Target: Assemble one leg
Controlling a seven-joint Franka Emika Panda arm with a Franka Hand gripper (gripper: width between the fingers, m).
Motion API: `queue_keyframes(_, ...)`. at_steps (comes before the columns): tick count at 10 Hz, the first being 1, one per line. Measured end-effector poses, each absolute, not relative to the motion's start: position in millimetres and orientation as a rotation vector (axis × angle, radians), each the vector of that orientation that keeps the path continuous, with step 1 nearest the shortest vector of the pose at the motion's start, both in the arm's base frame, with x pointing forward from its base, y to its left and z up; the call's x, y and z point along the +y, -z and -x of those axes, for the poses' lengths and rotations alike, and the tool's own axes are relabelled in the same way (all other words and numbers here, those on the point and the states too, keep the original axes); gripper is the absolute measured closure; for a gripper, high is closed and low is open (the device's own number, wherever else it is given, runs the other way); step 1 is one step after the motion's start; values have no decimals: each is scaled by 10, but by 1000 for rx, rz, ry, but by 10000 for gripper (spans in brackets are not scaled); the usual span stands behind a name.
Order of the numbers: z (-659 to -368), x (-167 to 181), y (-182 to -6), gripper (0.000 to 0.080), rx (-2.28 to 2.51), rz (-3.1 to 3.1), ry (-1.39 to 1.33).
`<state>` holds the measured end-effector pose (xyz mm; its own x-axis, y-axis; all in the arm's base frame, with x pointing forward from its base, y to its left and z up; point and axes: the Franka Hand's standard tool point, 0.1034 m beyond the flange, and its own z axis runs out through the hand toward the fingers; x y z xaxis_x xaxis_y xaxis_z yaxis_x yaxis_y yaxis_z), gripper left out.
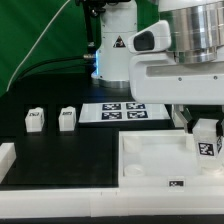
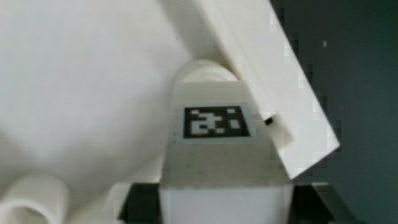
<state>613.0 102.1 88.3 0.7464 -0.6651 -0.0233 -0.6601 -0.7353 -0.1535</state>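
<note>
**At the tray's corner: line the leg up before lowering it**

Between the two fingers of the hand (image 2: 221, 203) sits the leg (image 2: 215, 120), clamped from both sides, its marker tag facing the wrist camera and its rounded end pointing away from the hand. Just beyond that end runs the raised wall of the large white tray (image 2: 267, 80). I cannot tell whether leg and tray touch.

I judge the step to be seating the leg at this corner. Doing it well means centring the rounded end over the corner, holding the leg upright, and descending slowly with a firm grip until it bottoms out. A skewed entry could jam it against the wall.

Well apart from the hand, a spare leg (image 1: 68, 119) and a second spare leg (image 1: 35, 120) lie on the dark tabletop (image 1: 60, 150). The marker board (image 1: 123, 110) lies nearer the hand.
</note>
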Motion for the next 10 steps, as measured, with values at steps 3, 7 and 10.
queue_keyframes(3, -6134, 1031, -887, 508, 1485, 2569, -2)
queue_keyframes(7, -6136, 1036, -888, 507, 1477, 2572, -1)
queue_keyframes(10, -6131, 1039, -875, 267, 1184, 2722, 25)
